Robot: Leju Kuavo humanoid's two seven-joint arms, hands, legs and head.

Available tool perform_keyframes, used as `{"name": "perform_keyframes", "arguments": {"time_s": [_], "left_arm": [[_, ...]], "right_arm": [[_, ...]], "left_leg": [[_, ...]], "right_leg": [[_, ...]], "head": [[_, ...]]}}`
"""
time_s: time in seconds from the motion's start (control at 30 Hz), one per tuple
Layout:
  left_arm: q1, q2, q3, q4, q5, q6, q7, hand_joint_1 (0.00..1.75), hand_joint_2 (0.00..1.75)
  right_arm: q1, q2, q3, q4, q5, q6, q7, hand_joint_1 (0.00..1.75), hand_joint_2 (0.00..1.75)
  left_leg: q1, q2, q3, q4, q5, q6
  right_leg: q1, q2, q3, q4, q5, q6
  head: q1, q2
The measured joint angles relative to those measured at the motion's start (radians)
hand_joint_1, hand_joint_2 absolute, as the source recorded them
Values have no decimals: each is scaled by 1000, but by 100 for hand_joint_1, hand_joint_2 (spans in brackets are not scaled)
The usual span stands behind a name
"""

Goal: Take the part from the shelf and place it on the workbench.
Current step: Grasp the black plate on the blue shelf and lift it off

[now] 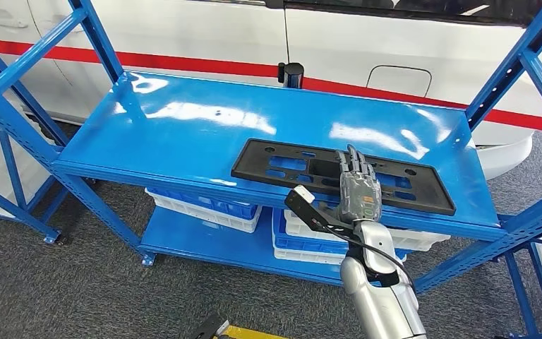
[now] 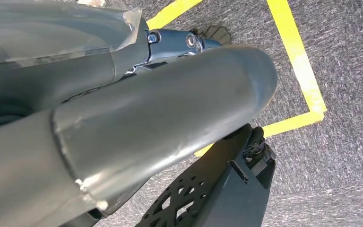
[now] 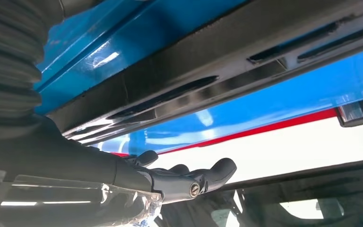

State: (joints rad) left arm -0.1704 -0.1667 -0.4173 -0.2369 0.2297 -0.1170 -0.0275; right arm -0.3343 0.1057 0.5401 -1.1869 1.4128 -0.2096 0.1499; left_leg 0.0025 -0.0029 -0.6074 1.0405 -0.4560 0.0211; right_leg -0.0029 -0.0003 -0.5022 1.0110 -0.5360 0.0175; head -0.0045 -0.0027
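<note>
Hovering right hand (image 1: 358,185) over part (image 1: 275,164), crates (image 1: 205,209) below shelf (image 1: 183,120)

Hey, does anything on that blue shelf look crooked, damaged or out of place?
Nothing looks damaged. The black part lies flat on the shelf, slightly askew to its front edge. The right hand is above the part with fingers straight.

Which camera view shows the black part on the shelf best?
The head view: the whole black part lies flat on the blue shelf, the right hand over it. The right wrist view shows only a close stretch of its slotted edge; the left wrist view shows floor.
</note>
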Motion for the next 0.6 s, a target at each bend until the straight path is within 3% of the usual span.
{"name": "perform_keyframes", "arguments": {"time_s": [0.1,0.13,0.23,0.27,0.6], "left_arm": [[0,0,0,0,-7,-4,0,0,0],[0,0,0,0,-10,-5,1,0,0],[0,-1,0,0,-16,-7,4,0,0],[0,-1,0,0,-18,-8,5,0,0],[-2,-2,0,0,-16,-15,10,0,0]], "right_arm": [[0,0,-9,7,9,-6,5,0,175],[-1,0,-13,10,14,-10,7,22,175],[-7,2,-27,25,29,-22,13,153,175],[-9,4,-32,32,34,-26,14,175,175],[-67,39,-71,110,23,-56,-38,175,175]], "left_leg": [[0,0,0,0,0,0],[0,0,0,0,0,0],[0,0,0,0,0,0],[0,0,0,0,0,0],[0,0,0,0,0,0]], "right_leg": [[0,0,0,0,0,0],[0,0,0,0,0,0],[0,0,0,0,0,0],[0,0,0,0,0,0],[0,0,0,0,0,0]], "head": [[0,0],[0,0],[0,0],[0,0],[0,0]]}}
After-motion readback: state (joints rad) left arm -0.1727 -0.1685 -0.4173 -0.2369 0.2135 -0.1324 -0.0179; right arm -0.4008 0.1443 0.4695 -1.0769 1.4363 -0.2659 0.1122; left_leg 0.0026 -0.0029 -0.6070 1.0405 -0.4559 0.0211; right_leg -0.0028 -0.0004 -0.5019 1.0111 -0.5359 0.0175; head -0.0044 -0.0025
